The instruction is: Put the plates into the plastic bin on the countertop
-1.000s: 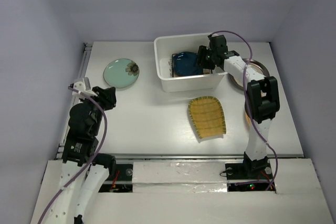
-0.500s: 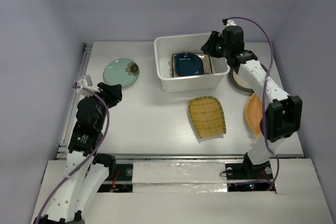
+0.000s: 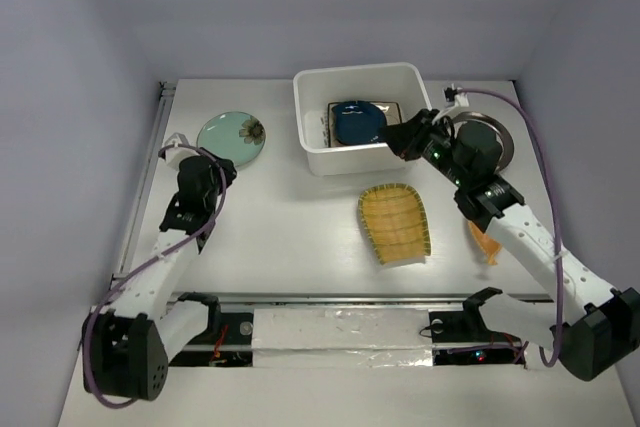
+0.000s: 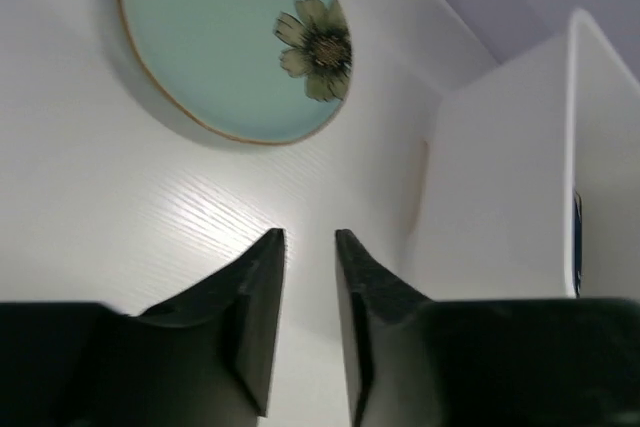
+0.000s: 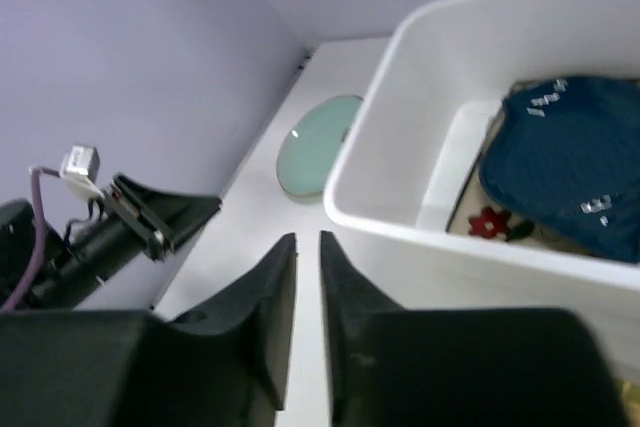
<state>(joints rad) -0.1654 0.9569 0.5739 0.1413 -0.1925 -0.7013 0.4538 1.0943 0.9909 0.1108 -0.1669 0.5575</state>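
Mint-green flowered plate (image 4: 225, 37), dark blue plate (image 3: 358, 123) in white bin (image 3: 360, 159), left tool (image 4: 310, 239) and right tool (image 5: 308, 241) nearly clenched, empty

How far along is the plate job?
Done: small dark blue plate atop cream square floral plate in white plastic bin. In hand: nothing; left claw, right claw empty. Left: mint-green round plate, yellow ribbed plate, orange leaf-shaped plate, dark-rimmed round plate.

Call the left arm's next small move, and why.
Probably open the left gripper and ease it forward to the near rim of the mint-green plate. Its fingers are almost closed on nothing, and the plate lies flat on the countertop just ahead, outside the plastic bin.
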